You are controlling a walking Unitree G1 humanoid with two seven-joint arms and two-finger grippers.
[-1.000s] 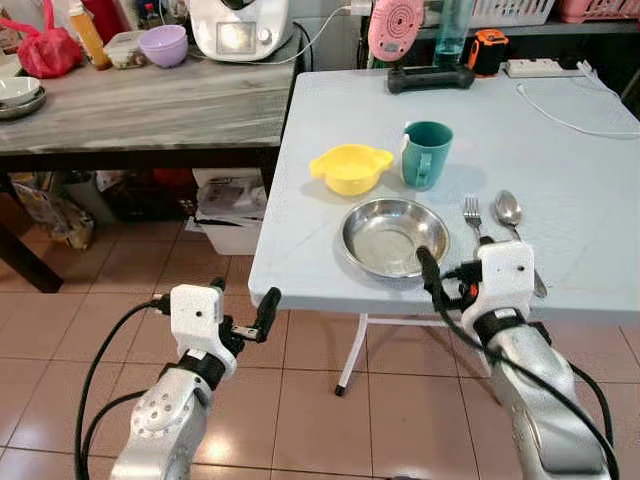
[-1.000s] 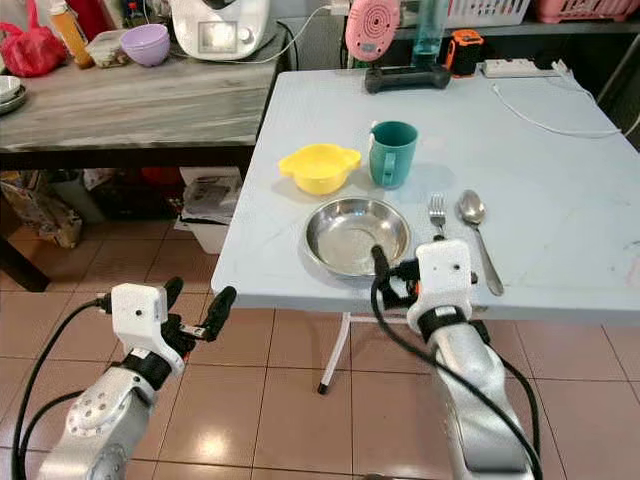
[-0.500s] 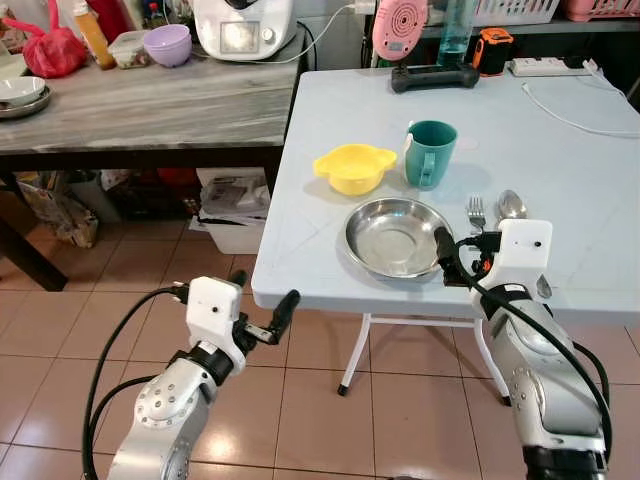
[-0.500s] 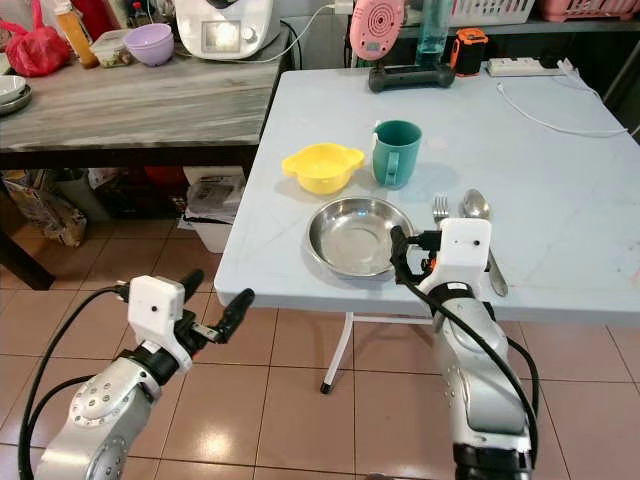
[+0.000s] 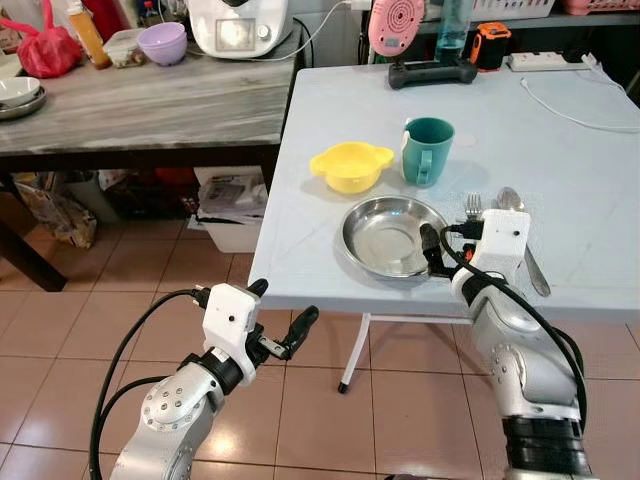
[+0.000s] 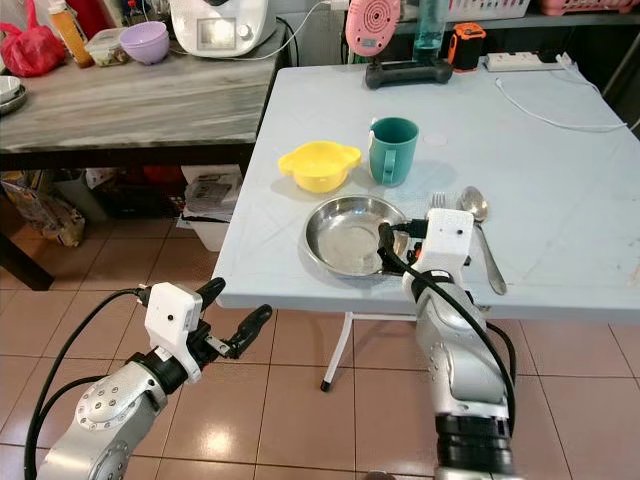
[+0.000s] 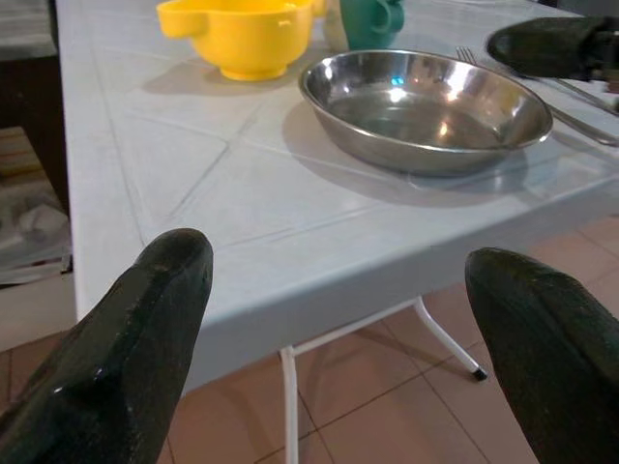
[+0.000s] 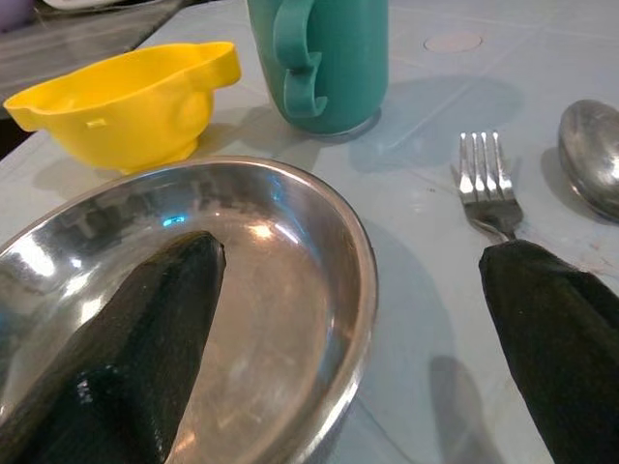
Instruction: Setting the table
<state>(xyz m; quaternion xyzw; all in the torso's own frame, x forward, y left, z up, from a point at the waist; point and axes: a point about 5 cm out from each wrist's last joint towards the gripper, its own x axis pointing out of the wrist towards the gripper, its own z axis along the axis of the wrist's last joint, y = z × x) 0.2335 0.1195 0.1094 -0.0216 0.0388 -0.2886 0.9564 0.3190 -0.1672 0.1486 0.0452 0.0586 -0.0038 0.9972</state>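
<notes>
While the right gripper (image 8: 353, 358) straddled the steel plate's (image 5: 385, 232) right rim, jaws open, closing seemed next; the left gripper (image 5: 285, 330) hung open too.

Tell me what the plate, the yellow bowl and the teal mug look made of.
Plate: polished metal, likely stainless steel, with mirror-like glints and reflections. Yellow bowl: probably plastic, with an opaque, even colour, soft sheen and moulded handles. Teal mug: smooth, slightly glossy, plastic or glazed ceramic; the look leaves it open.
</notes>
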